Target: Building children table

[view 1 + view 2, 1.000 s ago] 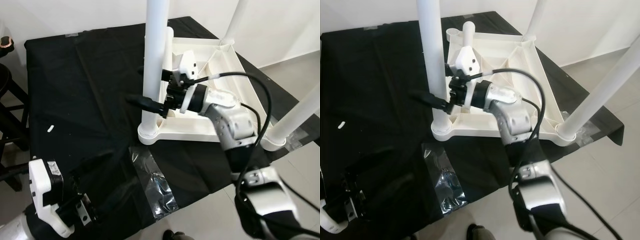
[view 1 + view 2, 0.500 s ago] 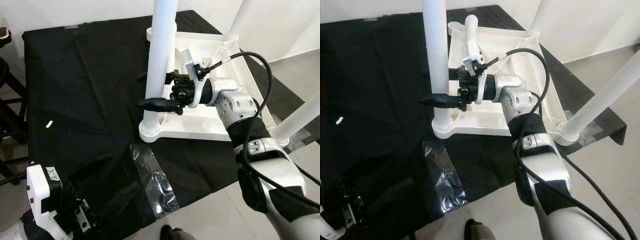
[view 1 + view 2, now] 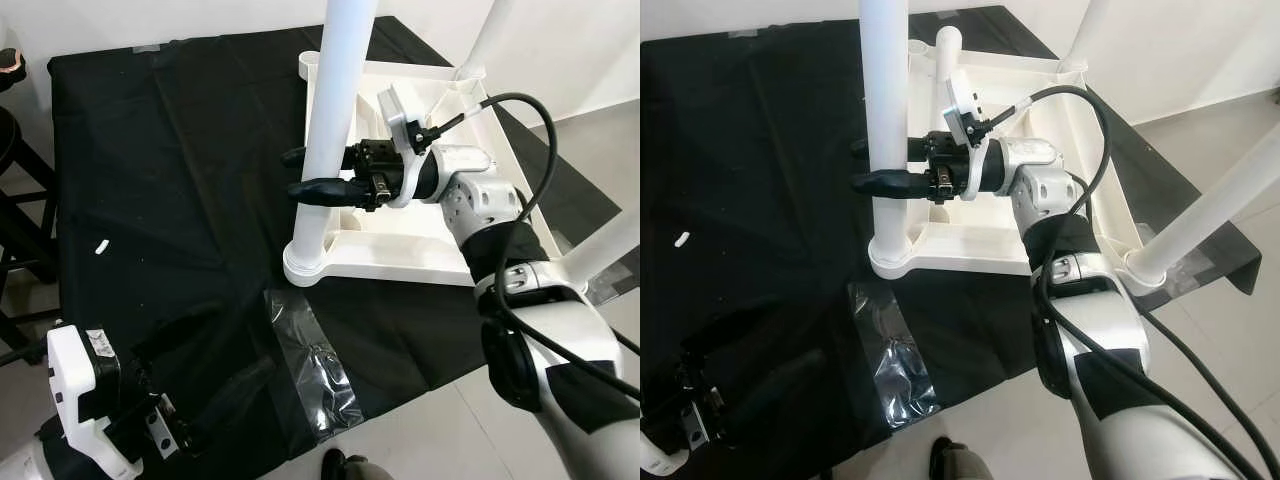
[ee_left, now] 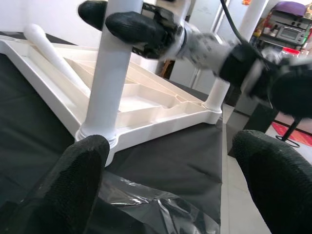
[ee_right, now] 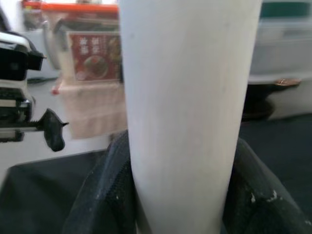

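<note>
Gripping the near white cylindrical plastic table leg (image 3: 335, 110), the right hand (image 3: 318, 175) had one long black finger on each side of the tube, closed against it a little above its base. That leg stood upright in the near corner socket of the upturned white plastic children's tabletop (image 3: 440, 230), which lay underside up on the black cloth-covered desk (image 3: 170, 170). Two more white legs rose from other corners: one at the far right corner (image 3: 490, 35) and one at the near right corner (image 3: 610, 235). A fourth, loose white leg (image 3: 945, 55) lay inside the tray-like underside near the far corner. The right wrist view showed the gripped tube pressed between both black pads (image 5: 105, 195).

The left hand (image 4: 170, 185) hung low by the near left edge of the desk, its two black fingers spread wide and holding nothing. A strip of clear shiny tape (image 3: 310, 365) ran across the cloth near the front edge, just before the gripped leg's corner. A small white scrap (image 3: 101, 246) lay on the cloth well to the left. A dark wooden stool (image 3: 15, 190) stood beside the desk on the left.
</note>
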`<state>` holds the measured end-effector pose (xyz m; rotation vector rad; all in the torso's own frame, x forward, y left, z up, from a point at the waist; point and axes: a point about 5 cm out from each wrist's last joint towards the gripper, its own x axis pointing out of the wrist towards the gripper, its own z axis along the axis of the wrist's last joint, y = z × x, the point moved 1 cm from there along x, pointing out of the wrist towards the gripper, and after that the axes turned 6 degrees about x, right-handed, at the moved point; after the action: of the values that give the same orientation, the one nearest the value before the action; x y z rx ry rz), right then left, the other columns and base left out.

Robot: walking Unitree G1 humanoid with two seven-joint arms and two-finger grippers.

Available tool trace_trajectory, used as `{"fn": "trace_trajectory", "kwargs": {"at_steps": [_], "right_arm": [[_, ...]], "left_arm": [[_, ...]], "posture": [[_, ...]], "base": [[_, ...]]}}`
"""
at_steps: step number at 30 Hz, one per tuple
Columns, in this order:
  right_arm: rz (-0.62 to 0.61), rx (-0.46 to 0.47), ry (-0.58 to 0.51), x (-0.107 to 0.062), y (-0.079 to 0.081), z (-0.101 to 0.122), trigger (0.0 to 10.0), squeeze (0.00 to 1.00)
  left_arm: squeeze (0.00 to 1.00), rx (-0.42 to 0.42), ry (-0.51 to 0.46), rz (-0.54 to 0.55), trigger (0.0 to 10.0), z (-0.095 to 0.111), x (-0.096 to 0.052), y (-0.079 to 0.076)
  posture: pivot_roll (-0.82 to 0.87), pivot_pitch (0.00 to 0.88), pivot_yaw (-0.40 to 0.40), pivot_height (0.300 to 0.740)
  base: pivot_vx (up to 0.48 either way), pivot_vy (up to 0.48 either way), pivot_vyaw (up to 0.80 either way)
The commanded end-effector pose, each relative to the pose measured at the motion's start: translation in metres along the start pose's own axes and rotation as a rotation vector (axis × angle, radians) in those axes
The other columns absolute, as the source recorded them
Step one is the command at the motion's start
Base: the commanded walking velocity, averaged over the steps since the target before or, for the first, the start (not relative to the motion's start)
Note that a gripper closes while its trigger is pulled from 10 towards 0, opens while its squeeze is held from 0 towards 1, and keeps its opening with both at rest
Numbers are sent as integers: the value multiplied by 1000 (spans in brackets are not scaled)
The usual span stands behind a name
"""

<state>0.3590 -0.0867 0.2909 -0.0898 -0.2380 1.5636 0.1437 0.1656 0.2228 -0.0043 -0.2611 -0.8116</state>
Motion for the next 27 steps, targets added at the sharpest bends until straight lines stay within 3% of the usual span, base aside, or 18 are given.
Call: {"fn": "trace_trajectory", "kwargs": {"at_steps": [1,2,3,4,5,6,10,12,14,15,16,17,18,22,23,27], "right_arm": [[-180,72,86,-1,4,-35,0,0],[-307,100,91,-1,8,-47,0,0],[-640,116,131,1,13,-72,0,0],[-640,116,131,1,13,-72,0,0],[-877,114,161,-3,18,-86,0,0],[-1079,177,204,-5,58,-110,0,0],[-1043,208,206,6,76,-114,0,0],[-994,202,160,22,68,-107,0,0],[-984,196,145,27,64,-104,0,0],[-971,185,134,31,59,-99,1020,0],[-971,185,134,31,59,-99,1020,0],[-965,179,132,32,56,-97,5961,0],[-983,172,138,32,54,-93,10000,0],[-1004,160,129,27,45,-80,10000,0],[-992,171,105,26,43,-74,10000,1000],[-798,170,8,22,31,-49,10000,1000]], "left_arm": [[0,7,12,-7,10000,0,-1,-2],[0,8,12,-6,10000,0,-1,-1],[0,8,11,-5,10000,1,-2,-1],[0,8,11,-5,10000,1,-2,-1],[0,8,11,-5,10000,1,-2,0],[0,10,9,-8,10000,1,-2,2],[0,12,6,-12,10000,1,0,5],[0,15,-5,-23,10000,-1,4,6],[0,16,-9,-27,10000,-2,5,7],[0,23,-9,-29,10000,-2,6,8],[0,23,-9,-29,10000,-2,6,8],[0,28,-9,-30,10000,-2,6,8],[0,33,-10,-28,10000,-1,6,9],[0,48,-9,-22,10000,-1,6,11],[0,48,-9,-22,10000,-1,6,11],[0,51,-8,-17,10000,-1,6,11]], "posture": [[185,261,-127,740],[185,261,-127,740],[179,266,-115,740],[179,266,-115,740],[179,266,-115,740],[165,267,-105,740],[152,248,-98,740],[156,227,-103,740],[158,224,-103,740],[163,220,-105,740],[163,220,-105,740],[163,220,-105,740],[165,214,-106,740],[165,209,-108,740],[164,210,-111,740],[167,212,-116,740]], "base": [[0,0,0],[0,0,0],[0,0,0],[0,0,0],[0,0,0],[0,0,0],[0,0,0],[0,0,0],[0,0,0],[0,0,0],[0,0,0],[0,0,0],[0,0,0],[0,0,0],[0,0,0],[0,0,0]]}}
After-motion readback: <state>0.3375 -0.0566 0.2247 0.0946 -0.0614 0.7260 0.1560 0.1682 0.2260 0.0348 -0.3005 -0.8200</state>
